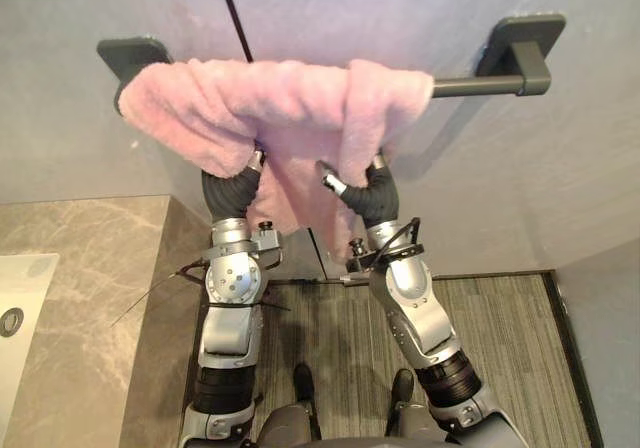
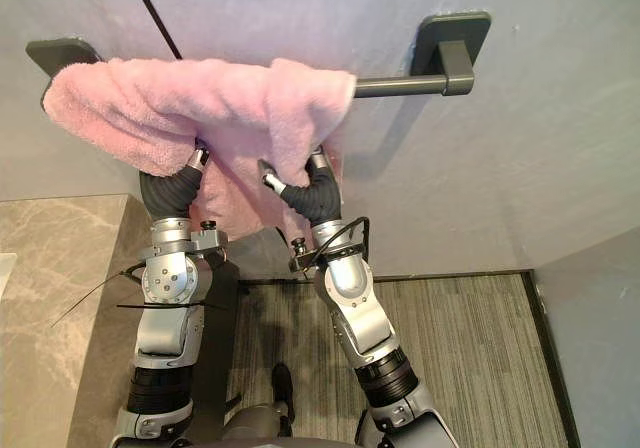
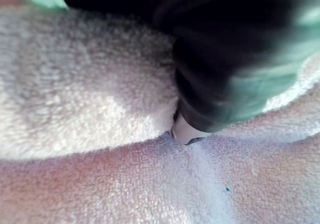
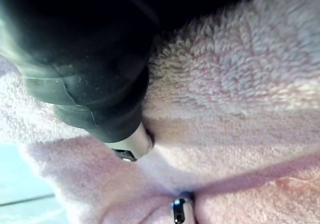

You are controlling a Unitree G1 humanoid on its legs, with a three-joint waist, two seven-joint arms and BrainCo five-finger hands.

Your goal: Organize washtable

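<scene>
A fluffy pink towel [image 1: 270,103] hangs bunched over the left part of a dark towel bar [image 1: 480,85] on the grey wall. The bar's right end stays bare. My left hand [image 1: 235,190] is raised under the towel's left side, its dark cover [image 3: 225,74] pressed into the pile [image 3: 75,109]. My right hand [image 1: 372,196] is up under the hanging right fold, only its tip in the cloth [image 4: 240,84], its cover [image 4: 85,59] outside.
A marble countertop [image 1: 70,268] with a white basin [image 1: 20,298] lies at the lower left. The bar's brackets [image 1: 520,43] stick out from the wall. Striped grey flooring [image 1: 500,338] runs below.
</scene>
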